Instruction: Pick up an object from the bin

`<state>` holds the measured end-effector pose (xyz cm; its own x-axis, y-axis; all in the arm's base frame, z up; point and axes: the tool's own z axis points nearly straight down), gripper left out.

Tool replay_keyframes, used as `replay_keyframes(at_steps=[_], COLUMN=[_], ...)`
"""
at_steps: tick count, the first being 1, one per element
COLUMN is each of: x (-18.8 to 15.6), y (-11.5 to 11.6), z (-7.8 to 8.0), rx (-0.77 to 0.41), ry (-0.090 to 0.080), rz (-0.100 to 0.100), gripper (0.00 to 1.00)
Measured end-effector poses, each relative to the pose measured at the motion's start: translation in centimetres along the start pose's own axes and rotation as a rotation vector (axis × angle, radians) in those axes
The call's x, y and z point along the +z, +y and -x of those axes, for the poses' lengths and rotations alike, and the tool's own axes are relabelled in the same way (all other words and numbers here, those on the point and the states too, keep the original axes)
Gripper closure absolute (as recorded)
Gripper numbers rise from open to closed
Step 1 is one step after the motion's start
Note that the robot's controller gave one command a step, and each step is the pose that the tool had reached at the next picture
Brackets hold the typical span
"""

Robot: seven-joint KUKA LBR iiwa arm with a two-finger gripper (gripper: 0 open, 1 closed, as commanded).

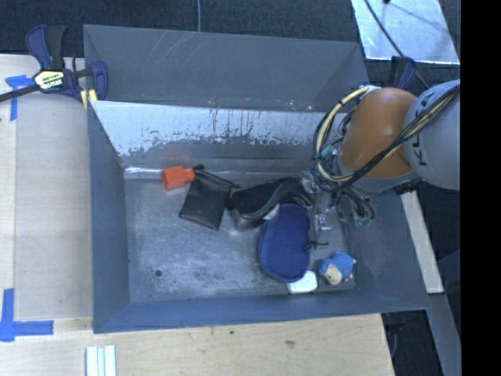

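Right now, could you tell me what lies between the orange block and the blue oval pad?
In the camera view, a flat black square piece lies between them, with the end of a black curved object beside it.

1. Grey arm (440,135) comes in from the right, its end bent downward.
2. Rounded orange cover (377,135) at the arm's end, with yellow and black cables (333,131) looped round its left side.
3. Gripper (322,224) hangs below the cover, pointing straight down, thin wires beside it.

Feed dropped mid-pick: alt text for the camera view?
The gripper sits over the right edge of a blue oval pad in the bin's right part. A black square, an orange block and a black curved piece lie further left.
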<state>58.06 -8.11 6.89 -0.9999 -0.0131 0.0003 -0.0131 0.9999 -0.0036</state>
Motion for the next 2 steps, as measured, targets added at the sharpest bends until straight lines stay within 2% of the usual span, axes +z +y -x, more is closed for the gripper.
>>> replay_keyframes(at_steps=[1,2], x=[-0.36,-0.36], y=[5.82,5.62], z=[1.57,1.55], rx=[-0.137,-0.134], ry=[-0.009,-0.008], rz=[-0.001,-0.001], gripper=[0.0,1.0])
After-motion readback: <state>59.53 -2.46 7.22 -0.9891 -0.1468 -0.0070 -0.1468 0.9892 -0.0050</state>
